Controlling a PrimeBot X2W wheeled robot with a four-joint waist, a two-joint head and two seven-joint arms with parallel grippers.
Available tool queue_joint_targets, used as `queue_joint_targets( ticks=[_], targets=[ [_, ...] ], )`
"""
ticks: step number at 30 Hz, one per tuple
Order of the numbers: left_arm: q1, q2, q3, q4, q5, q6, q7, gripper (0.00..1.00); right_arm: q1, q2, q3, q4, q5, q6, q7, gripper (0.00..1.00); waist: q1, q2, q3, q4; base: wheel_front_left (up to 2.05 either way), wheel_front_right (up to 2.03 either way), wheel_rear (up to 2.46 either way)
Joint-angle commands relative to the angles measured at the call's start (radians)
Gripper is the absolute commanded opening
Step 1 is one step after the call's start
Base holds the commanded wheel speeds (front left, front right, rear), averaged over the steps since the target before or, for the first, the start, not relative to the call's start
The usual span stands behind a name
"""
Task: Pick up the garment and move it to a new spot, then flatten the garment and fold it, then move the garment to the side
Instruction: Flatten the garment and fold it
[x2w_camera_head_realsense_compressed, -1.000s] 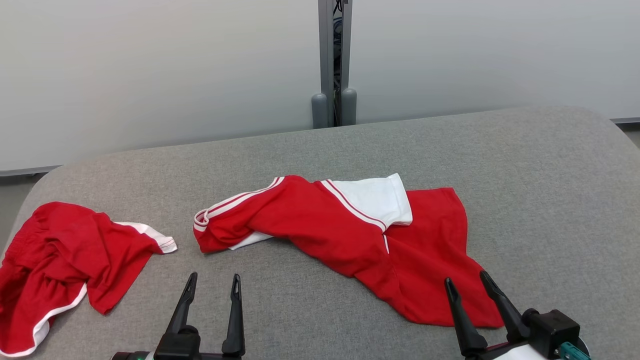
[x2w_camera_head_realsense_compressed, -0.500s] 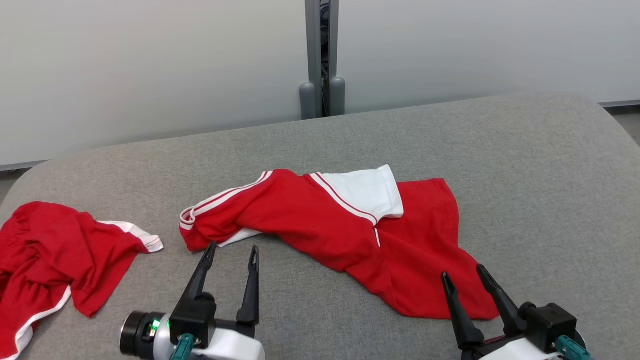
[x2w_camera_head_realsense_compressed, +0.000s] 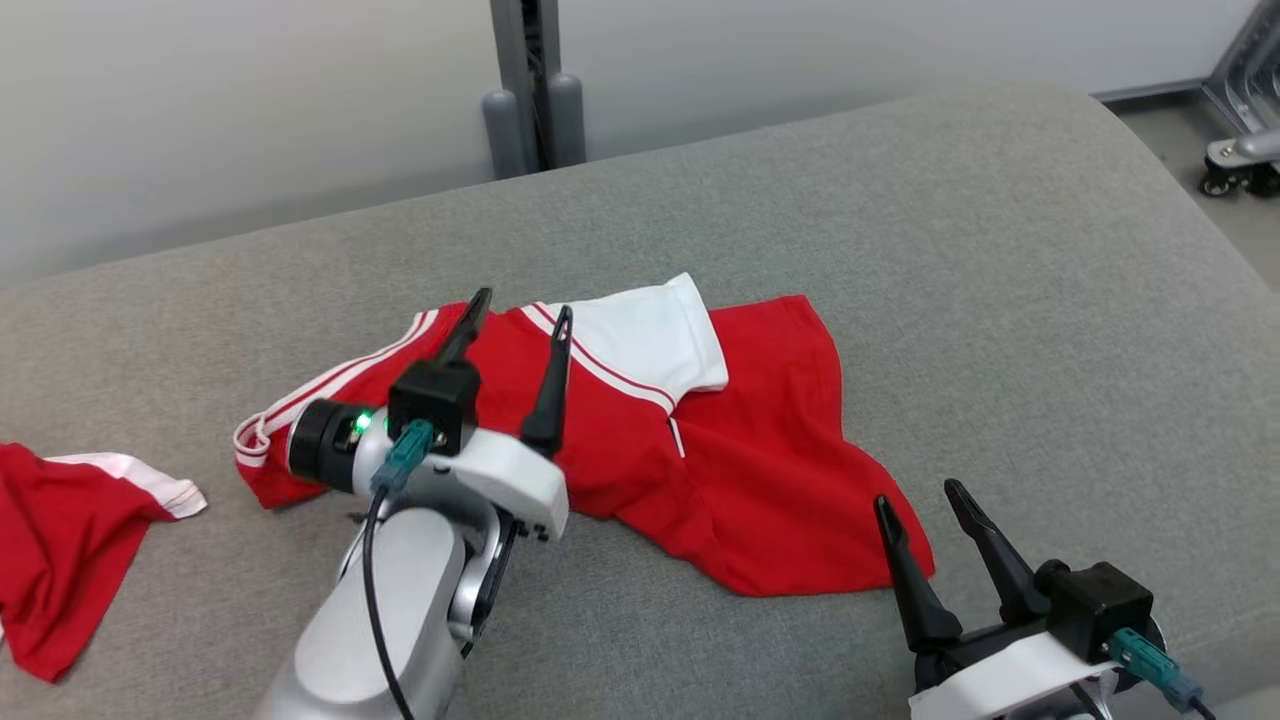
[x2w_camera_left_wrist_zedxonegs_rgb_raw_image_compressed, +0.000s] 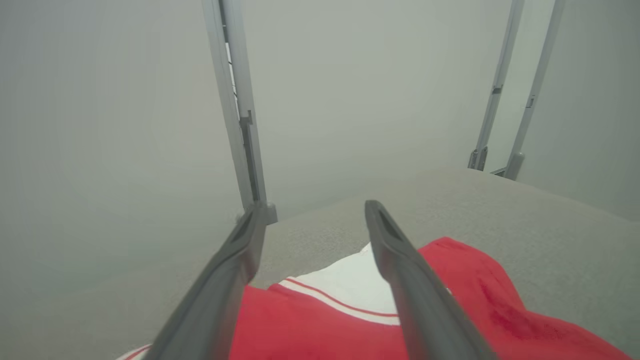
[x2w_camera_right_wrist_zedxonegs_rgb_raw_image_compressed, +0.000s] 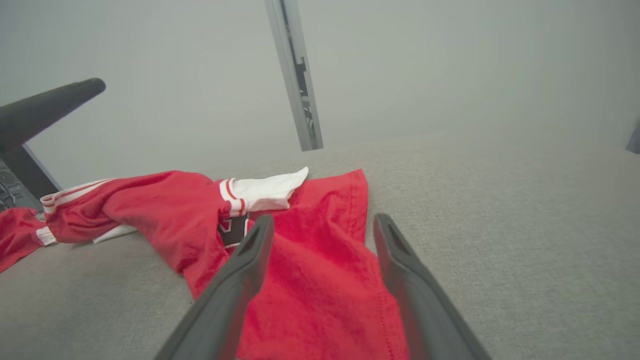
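**Fig. — Approach to the first grasp.** The left hand (x2w_camera_head_realsense_compressed: 525, 301) is now reaching over the garment (x2w_camera_head_realsense_compressed: 760, 470), having come forward from the near edge of the bench (x2w_camera_head_realsense_compressed: 1000, 250). The head camera is turning too, so the post (x2w_camera_head_realsense_compressed: 530, 90) sliding toward 11 o'clock is no move of the things.

- **Left hand:** It is hovering released, jaws spread wide and gripping nothing. The fingers are pointing to 12 o'clock above the red shoulder, beside the white sleeve (x2w_camera_head_realsense_compressed: 650, 335) (contact with the cloth cannot be told).
- **Garment:** It is lying crumpled at mid-bench, trailing its striped cuff (x2w_camera_head_realsense_compressed: 250, 438) toward 9 o'clock and its hem toward 4 o'clock.
- **Right hand:** The right hand (x2w_camera_head_realsense_compressed: 915, 493) is waiting at 5 o'clock, likewise released and empty. Its fingertips are sitting at the hem corner, and the right wrist view is looking along the fingers at red cloth (x2w_camera_right_wrist_zedxonegs_rgb_raw_image_compressed: 320, 280).
- **Likely reason for the placing:** The left hand appears to be going for the garment near its middle, by the white sleeve, while the right hand is waiting.
- **Second red garment:** A second red garment (x2w_camera_head_realsense_compressed: 60, 540) is lying well apart at 8 o'clock, untouched.
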Motion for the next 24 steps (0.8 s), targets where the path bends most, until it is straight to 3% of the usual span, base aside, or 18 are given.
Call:
queue_joint_targets(
  ticks=[1, 10, 17, 24],
  targets=[
    [-0.060, 0.004, -0.026, 0.034, -0.037, -0.003, 0.024, 1.00, -0.018, -0.005, -0.003, -0.007, 0.010, 0.000, -0.002, 1.00, 0.0000, 0.0000, 0.048, -0.044, 0.00, 0.00, 0.00],
    [-0.316, 0.004, -0.195, 0.219, -0.212, 0.023, 0.181, 1.00, -0.062, -0.005, 0.020, -0.018, 0.035, 0.000, -0.002, 1.00, 0.0000, 0.0000, 0.143, -0.115, 0.00, 0.00, 0.00],
    [-0.440, 0.004, -0.293, 0.330, -0.371, 0.078, 0.237, 1.00, -0.084, -0.005, 0.032, -0.019, 0.052, 0.000, -0.002, 1.00, 0.0000, 0.0000, 0.185, -0.150, 0.00, 0.00, 0.00],
    [-0.520, 0.004, -0.379, 0.431, -0.456, 0.098, 0.291, 1.00, -0.099, -0.005, 0.042, -0.020, 0.068, 0.000, -0.002, 1.00, 0.0000, 0.0000, 0.221, -0.180, 0.00, 0.00, 0.00]
  ],
)
